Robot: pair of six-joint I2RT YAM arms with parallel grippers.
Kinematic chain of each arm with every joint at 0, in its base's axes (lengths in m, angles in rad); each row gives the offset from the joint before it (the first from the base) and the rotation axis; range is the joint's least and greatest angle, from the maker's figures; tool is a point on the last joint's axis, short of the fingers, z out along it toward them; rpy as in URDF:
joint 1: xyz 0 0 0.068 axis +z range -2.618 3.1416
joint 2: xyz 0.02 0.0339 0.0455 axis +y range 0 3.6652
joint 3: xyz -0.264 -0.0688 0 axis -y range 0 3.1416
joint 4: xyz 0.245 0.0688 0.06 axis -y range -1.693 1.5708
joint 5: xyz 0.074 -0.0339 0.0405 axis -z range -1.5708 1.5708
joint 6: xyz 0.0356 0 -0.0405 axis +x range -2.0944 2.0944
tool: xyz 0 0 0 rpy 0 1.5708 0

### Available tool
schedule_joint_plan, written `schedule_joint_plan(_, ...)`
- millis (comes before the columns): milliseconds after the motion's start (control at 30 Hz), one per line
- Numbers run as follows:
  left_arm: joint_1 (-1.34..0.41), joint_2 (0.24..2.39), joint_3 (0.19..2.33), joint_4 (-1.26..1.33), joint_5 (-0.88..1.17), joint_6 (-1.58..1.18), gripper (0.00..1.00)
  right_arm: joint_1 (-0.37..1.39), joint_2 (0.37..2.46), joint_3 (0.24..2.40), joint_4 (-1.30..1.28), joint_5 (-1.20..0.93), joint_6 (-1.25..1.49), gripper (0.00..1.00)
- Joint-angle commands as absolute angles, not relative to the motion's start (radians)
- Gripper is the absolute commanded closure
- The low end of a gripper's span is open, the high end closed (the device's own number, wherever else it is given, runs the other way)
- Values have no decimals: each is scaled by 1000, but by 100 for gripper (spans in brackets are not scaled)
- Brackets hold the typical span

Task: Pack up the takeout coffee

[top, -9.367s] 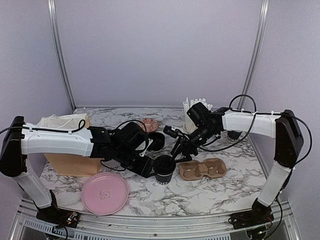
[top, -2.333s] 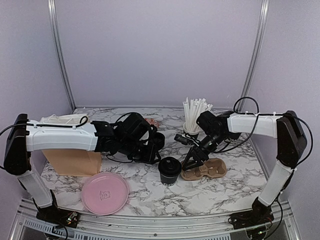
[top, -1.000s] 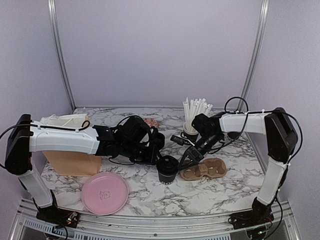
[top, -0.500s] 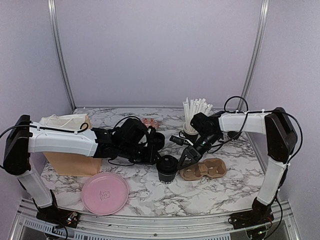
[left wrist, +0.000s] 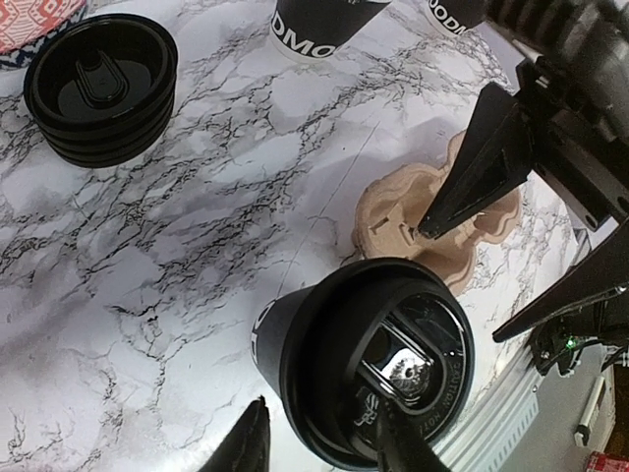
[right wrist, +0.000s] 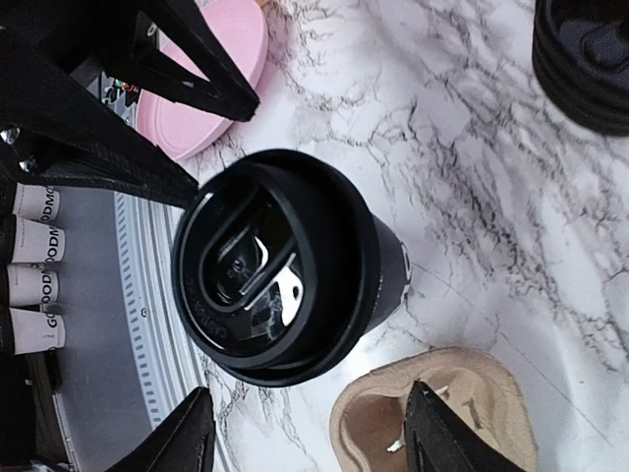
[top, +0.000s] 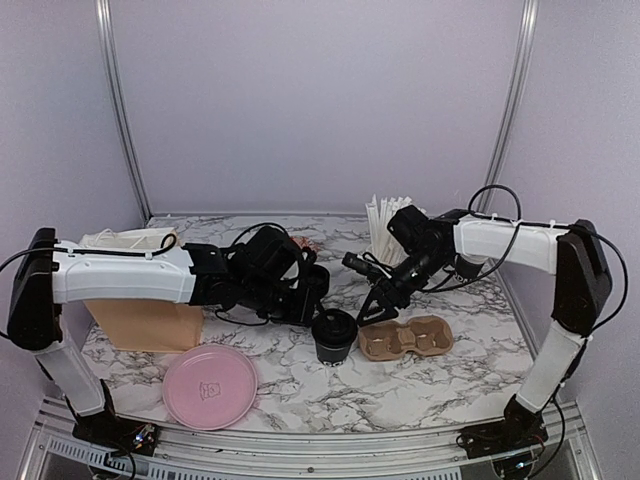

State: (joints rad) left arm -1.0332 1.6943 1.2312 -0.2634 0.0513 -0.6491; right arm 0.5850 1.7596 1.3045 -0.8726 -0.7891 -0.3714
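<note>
The takeout coffee, a black paper cup with a black lid pressed on, stands on the marble just left of the brown carrier. My left gripper is open at the cup's back left side. One finger hangs beside the cup wall and the other is by the lid's edge. My right gripper is open and wide, hovering above and to the right of the cup with nothing held. One fingertip is over the carrier's nearest hole. A second black cup with white lettering stands farther back.
A stack of black lids lies behind the cup. A cup of white straws stands at the back right. A pink plate and a paper bag are at the left. A red patterned item lies at the back.
My right gripper has shifted a little to the right, still close to the lidded cup. The left gripper's jaws have narrowed a little. The cup has stayed in place.
</note>
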Motion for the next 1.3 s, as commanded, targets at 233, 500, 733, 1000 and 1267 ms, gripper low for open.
schedule_joint_plan(233, -1033, 1527, 1303, -339, -236, -485, 42, 678, 1608, 1383, -813, -549, -623, 19)
schedule_joint_plan(500, -1028, 1446, 1313, -333, -351, -464, 26, 761, 1668, 1422, -754, -503, -711, 4)
schedule_joint_plan(733, -1028, 1432, 1302, -333, -354, -465, 26, 811, 1720, 1420, -751, -486, -709, 1)
schedule_joint_plan(1000, -1028, 1434, 1293, -333, -359, -458, 26, 815, 1765, 1418, -783, -510, -706, 4)
schedule_joint_plan(1267, -1028, 1445, 1291, -330, -351, -457, 26, 817, 1792, 1428, -793, -493, -697, 19)
